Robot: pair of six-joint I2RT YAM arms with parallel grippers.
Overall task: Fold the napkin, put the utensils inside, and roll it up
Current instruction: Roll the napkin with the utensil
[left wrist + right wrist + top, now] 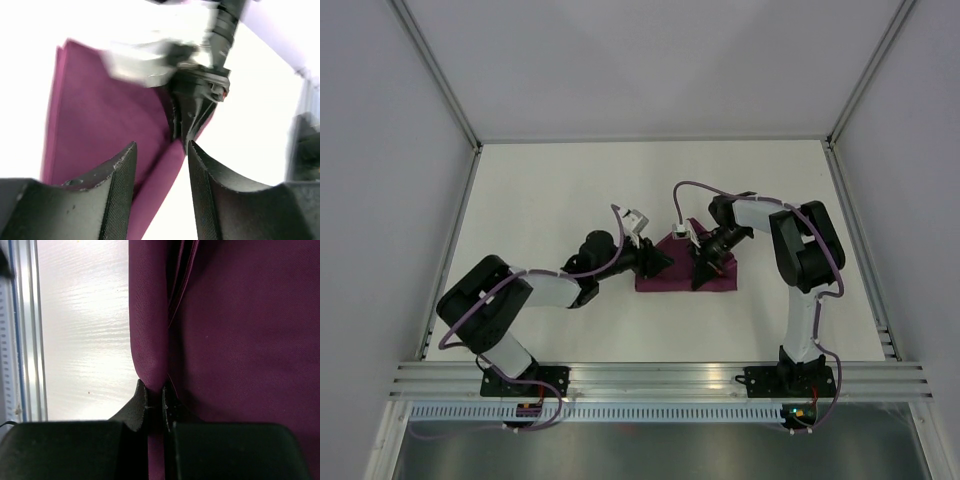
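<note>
Right gripper (155,396) clenched on one napkin (240,340) fold; left gripper (161,150) spread apart.

The left tool (664,262) and the right tool (699,282) are crowding together over the napkin (720,282) in the middle of the worktop (570,190). The right tool is pinching a raised fold of the cloth. It is standing just ahead of the left tool's gaping jaws and blocking a straight push forward. Bare worktop is lying free beyond the cloth and on both flanks, out to the enclosure walls (380,150).
</note>
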